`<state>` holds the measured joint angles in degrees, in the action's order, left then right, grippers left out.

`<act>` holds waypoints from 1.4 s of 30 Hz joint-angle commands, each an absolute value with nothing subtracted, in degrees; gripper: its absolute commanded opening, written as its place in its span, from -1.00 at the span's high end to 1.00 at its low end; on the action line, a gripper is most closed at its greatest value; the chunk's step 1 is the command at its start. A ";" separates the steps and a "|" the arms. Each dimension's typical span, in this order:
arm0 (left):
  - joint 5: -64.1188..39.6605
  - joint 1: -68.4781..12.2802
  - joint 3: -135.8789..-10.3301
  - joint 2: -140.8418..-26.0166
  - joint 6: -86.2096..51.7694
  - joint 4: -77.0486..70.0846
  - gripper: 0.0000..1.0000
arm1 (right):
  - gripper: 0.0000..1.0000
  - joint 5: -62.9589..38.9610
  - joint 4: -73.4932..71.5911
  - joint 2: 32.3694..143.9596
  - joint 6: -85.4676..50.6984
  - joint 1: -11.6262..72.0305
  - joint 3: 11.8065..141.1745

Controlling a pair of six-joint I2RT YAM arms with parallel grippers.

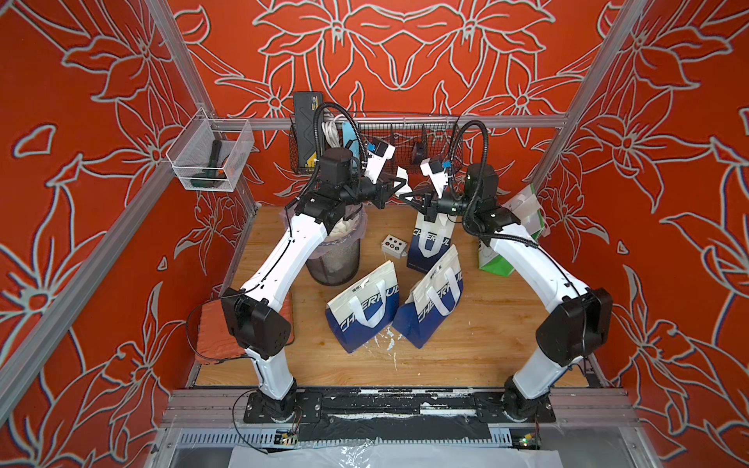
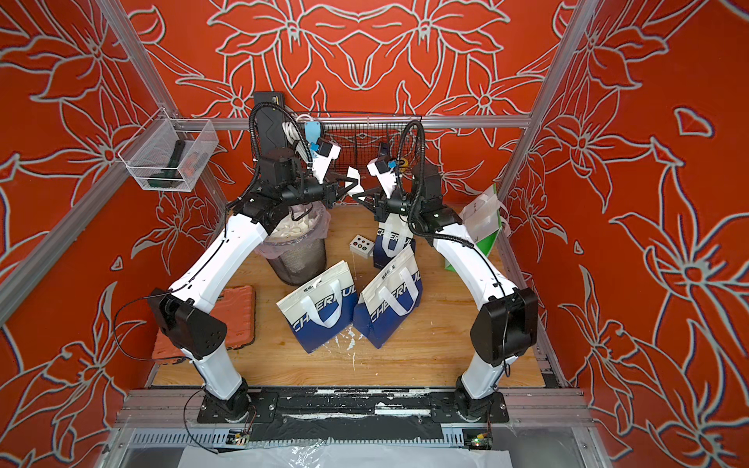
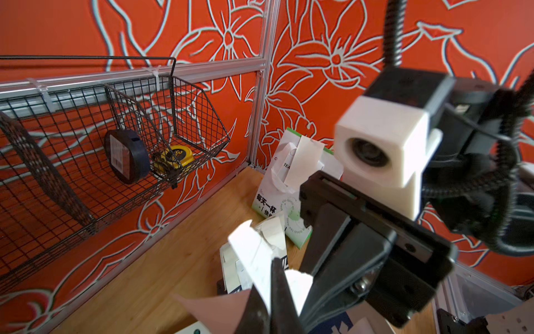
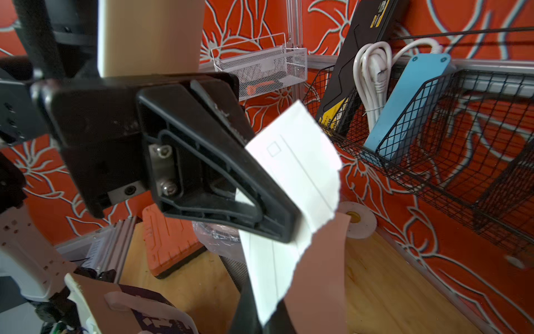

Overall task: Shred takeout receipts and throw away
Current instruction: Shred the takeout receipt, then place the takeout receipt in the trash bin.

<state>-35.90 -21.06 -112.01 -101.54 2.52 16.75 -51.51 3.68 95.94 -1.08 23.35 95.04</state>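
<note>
Pinching from both sides: my left gripper [image 4: 278, 224] is clamped flat on one part of the takeout receipt [image 4: 297, 162], and my right gripper [image 1: 405, 194] is closed tight on another part, the tips of the two almost meeting. The slip hangs in the air between them, high over the far middle of the wooden table [image 1: 466, 344]. It is white, with faint grey ruled lines and a small printed box, and one edge is ragged.

Down to the left, under my left arm, stands the mesh wastebasket [image 1: 336, 263] with its plastic liner and white paper scraps [image 2: 292, 231] heaped inside. Below my right pincer a blue-and-white CHERRUL bag [image 1: 425, 247] stands upright. Two more CHERRUL bags [image 1: 364, 312] lean side by side nearer the front. A green-and-white paper bag [image 1: 496, 259] sits at the far right.
</note>
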 commanded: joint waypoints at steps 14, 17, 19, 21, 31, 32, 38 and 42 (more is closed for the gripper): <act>-9.92 -18.84 -116.55 -101.23 12.16 36.60 1.00 | 1.00 -31.05 3.86 86.22 29.63 30.09 96.15; -8.64 -17.68 -116.28 -100.50 11.75 36.89 1.00 | 1.00 -31.29 1.35 86.13 26.40 30.06 95.61; -8.20 -15.74 -116.16 -99.87 11.05 37.31 1.00 | 1.00 -32.45 -1.51 86.45 21.61 29.75 95.35; -11.04 -13.36 -115.05 -98.68 9.88 36.64 1.00 | 1.00 -34.37 -0.78 88.28 18.02 29.44 97.54; -30.22 -6.52 -105.87 -91.18 1.79 23.98 1.00 | 1.00 -49.77 -5.79 101.39 -2.12 30.44 105.21; -30.10 -6.26 -105.78 -90.86 1.63 23.56 1.00 | 1.00 -50.74 -6.69 103.09 -4.12 30.87 106.47; -35.25 -3.96 -102.25 -88.66 -3.59 16.96 1.00 | 1.00 -49.67 -5.66 110.52 -4.99 34.89 111.87; -33.58 -3.87 -100.72 -87.75 -7.40 14.89 1.00 | 0.87 -46.05 -4.27 114.27 -2.33 37.10 114.23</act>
<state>-32.34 -4.03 -101.38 -88.92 -3.20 18.70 -47.11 -3.75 113.03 -2.72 35.92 110.93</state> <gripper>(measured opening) 0.050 0.062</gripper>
